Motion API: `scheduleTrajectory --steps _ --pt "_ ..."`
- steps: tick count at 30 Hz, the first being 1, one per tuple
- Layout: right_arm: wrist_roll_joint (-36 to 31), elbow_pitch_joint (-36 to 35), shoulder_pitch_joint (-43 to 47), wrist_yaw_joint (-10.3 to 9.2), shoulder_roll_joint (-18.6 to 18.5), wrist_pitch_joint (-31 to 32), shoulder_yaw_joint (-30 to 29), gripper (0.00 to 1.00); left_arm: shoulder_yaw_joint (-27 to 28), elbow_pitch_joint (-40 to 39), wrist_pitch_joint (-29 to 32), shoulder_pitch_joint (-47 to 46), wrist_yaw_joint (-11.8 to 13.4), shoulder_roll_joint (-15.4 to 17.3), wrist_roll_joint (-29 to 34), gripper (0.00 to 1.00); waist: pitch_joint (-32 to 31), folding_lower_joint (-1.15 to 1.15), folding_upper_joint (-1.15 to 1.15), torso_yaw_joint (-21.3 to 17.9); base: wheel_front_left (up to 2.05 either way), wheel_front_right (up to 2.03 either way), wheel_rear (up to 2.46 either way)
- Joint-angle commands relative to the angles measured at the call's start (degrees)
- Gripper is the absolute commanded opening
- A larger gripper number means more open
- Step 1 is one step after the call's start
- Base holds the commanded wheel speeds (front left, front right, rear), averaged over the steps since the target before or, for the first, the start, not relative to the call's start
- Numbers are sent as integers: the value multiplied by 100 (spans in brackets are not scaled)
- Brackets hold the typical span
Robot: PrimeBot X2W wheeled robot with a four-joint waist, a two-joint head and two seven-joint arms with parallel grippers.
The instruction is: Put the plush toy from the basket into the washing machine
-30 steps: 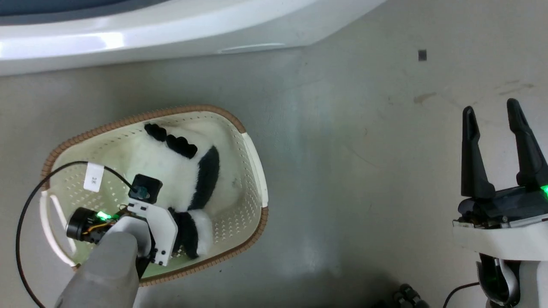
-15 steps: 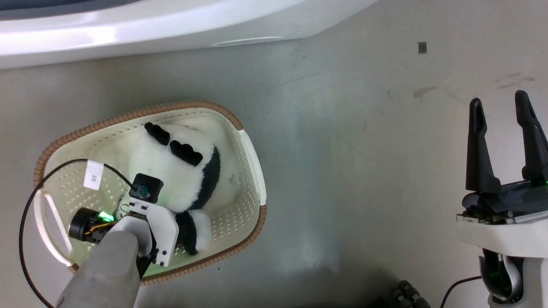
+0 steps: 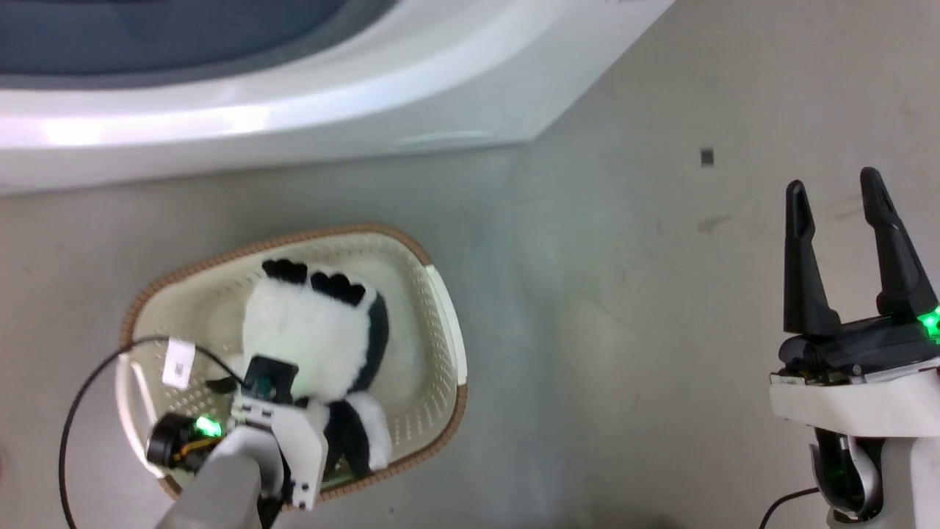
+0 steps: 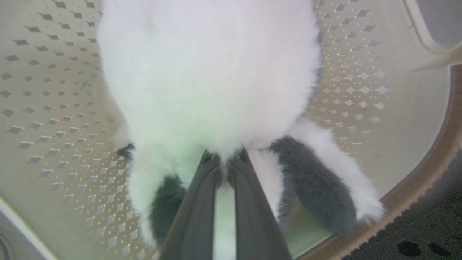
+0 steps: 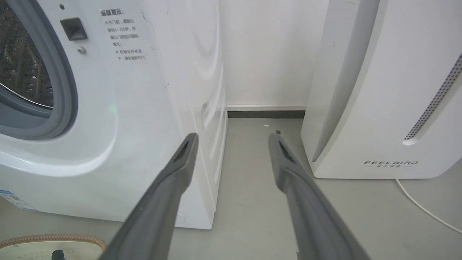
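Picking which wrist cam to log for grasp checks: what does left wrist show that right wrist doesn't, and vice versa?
Left wrist: the left gripper, jaws nearly together and pinching the white fur of the plush toy near its dark limbs, inside the perforated basket.
Right wrist: the right gripper, jaws apart and empty, facing the washing machine with its steel drum exposed inside the grey gasket. Beside it is the white FEELBIRD appliance on the grey floor.
Both: the basket's brown woven rim.

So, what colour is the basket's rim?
The basket has a brown woven-look rim; the head view shows it best.
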Motion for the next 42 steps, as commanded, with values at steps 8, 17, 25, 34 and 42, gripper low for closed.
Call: scheduleTrajectory --steps 8,17,25,34,42 --pt "-38 180 181 -5 4 -26 19 100 5 -258 -203 507 -15 -57 -112 0 -965 0 0 178 0 0 0" --pt "-57 334 517 -5 4 -26 -84 100 298 -1887 -210 1375 207 6 -89 0 -1788 0 0 452 0 0 0" --pt "-97 410 751 -5 4 -26 -36 100 593 -3145 -211 2063 383 49 138 0 -2252 0 0 635 0 0 0" --pt "-109 450 970 -5 4 -26 -33 100 1063 -4710 -211 2738 598 81 517 0 -2663 0 0 705 0 0 0" --pt "-77 372 1068 -5 4 -26 6 100 1496 -5971 -211 3022 647 85 801 0 -2848 0 0 633 0 0 0"
